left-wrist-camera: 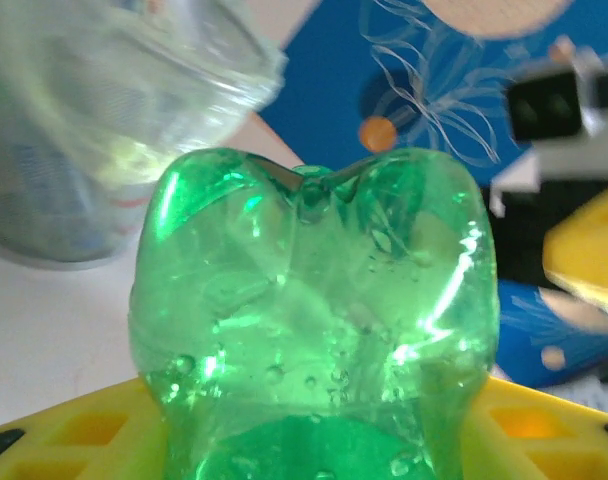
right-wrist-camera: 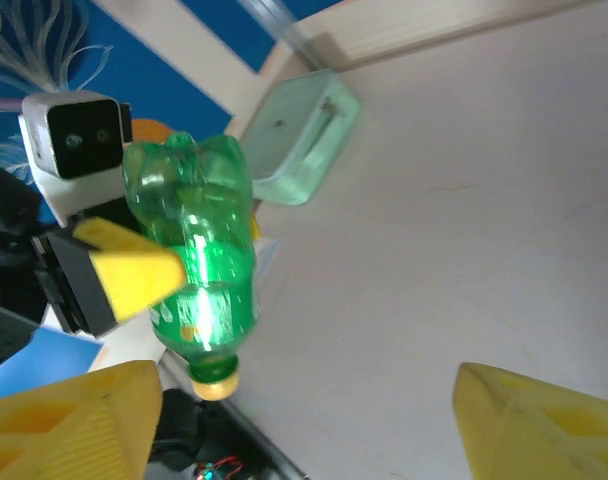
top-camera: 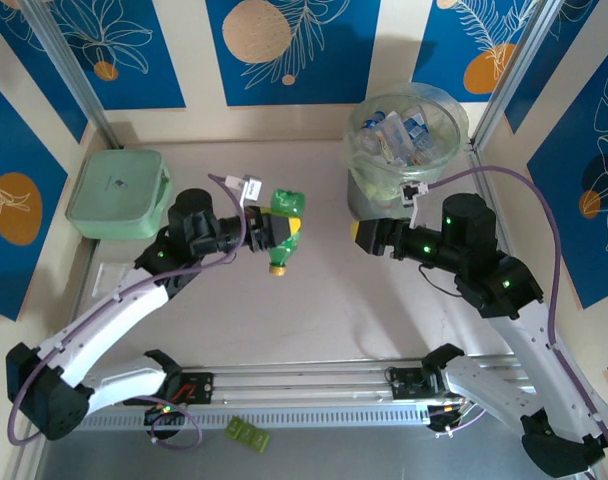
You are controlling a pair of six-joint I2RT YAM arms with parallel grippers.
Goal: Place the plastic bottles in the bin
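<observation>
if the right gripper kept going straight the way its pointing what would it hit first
Most likely the crushed green plastic bottle clamped in the left gripper: the open right gripper points leftward at it. Heights are hard to judge, so it might pass just beside it.

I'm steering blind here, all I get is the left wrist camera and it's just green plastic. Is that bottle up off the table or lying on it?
Observer: It looks lifted. The left jaws pinch the green bottle across its middle, with its yellow cap pointing back toward the arm bases.
Operator: Where's the bin from there?
Observer: The bin stands at the far right of the table, to the right of the bottle, and already holds a heap of bottles.
Operator: Anything in between?
Observer: The right jaws, open and empty, sit just in front of the bin, facing the bottle.
</observation>
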